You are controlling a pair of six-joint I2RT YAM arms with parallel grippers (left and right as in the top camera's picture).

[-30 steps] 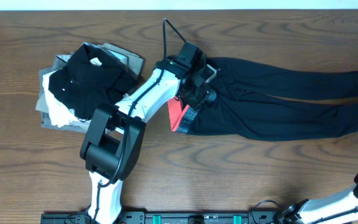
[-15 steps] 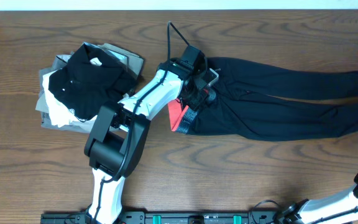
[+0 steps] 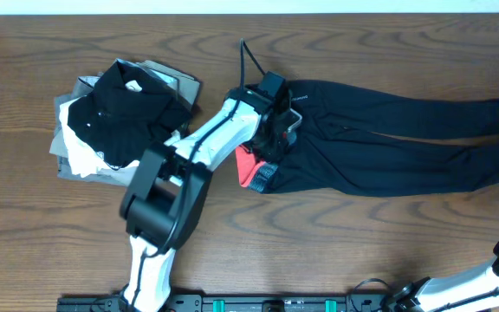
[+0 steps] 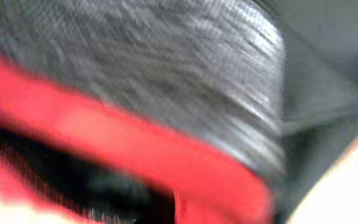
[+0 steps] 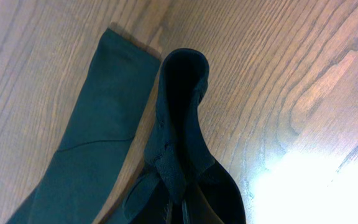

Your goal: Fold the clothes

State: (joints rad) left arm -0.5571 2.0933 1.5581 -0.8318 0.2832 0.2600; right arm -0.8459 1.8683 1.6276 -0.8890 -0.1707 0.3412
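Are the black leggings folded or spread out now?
Spread out: the leggings lie at full length on the table, both legs stretched out side by side.

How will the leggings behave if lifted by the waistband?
Probably floppy: the leggings lie flat and wrinkled, so most of their length should dangle and drag. Likely light, thin fabric. The waistband looks thicker, so the left gripper may hold it firmly.

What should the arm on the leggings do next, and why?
Probably pull the waistband toward the front of the table to spread it out: the left gripper looks shut on it, and the legs are stretched out, but the waist end is still bunched.
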